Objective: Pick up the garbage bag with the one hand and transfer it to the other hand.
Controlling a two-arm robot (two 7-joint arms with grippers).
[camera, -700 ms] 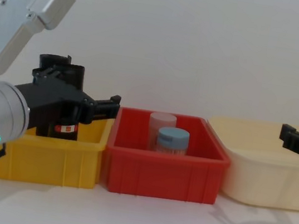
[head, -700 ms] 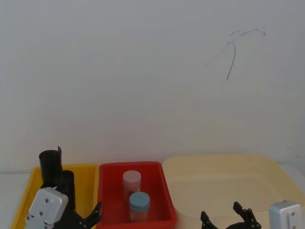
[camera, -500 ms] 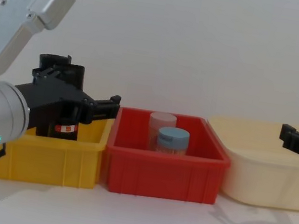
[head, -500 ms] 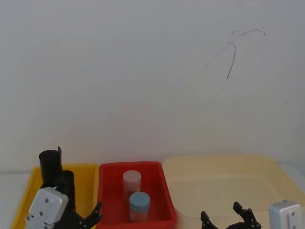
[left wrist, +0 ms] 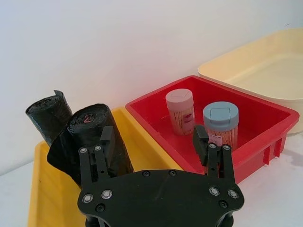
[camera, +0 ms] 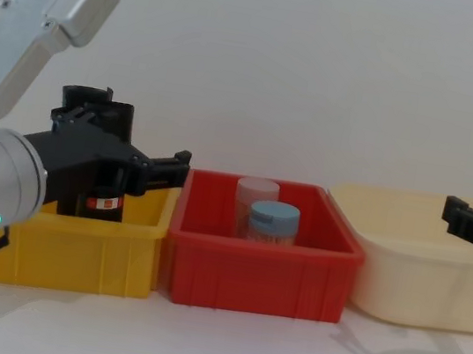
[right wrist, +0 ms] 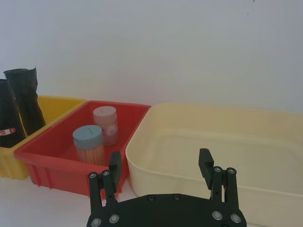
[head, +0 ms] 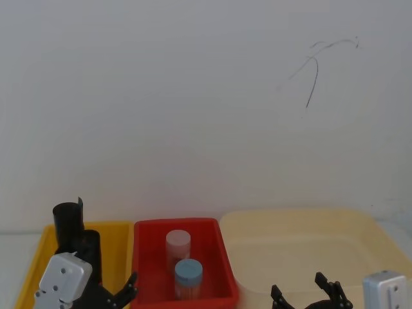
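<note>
The garbage bag (camera: 105, 196), a glossy black roll with a red-and-white label, stands upright in the yellow tray (camera: 75, 246), in front of a taller plain black roll (left wrist: 46, 116). My left gripper (left wrist: 152, 137), on the silver arm with the green ring, hovers open at the tray's near side. One of its fingers (left wrist: 105, 142) overlaps the garbage bag (left wrist: 94, 137) and the gap between the fingers holds nothing. In the head view the left gripper (head: 111, 291) sits just below the two rolls. My right gripper (right wrist: 160, 157) hangs open and empty before the cream tub (right wrist: 227, 142).
A red tray (camera: 258, 274) stands between the yellow tray and the cream tub (camera: 416, 284). It holds a pink-lidded jar (camera: 256, 193) and a blue-lidded jar (camera: 273, 220). A white wall rises close behind the three containers.
</note>
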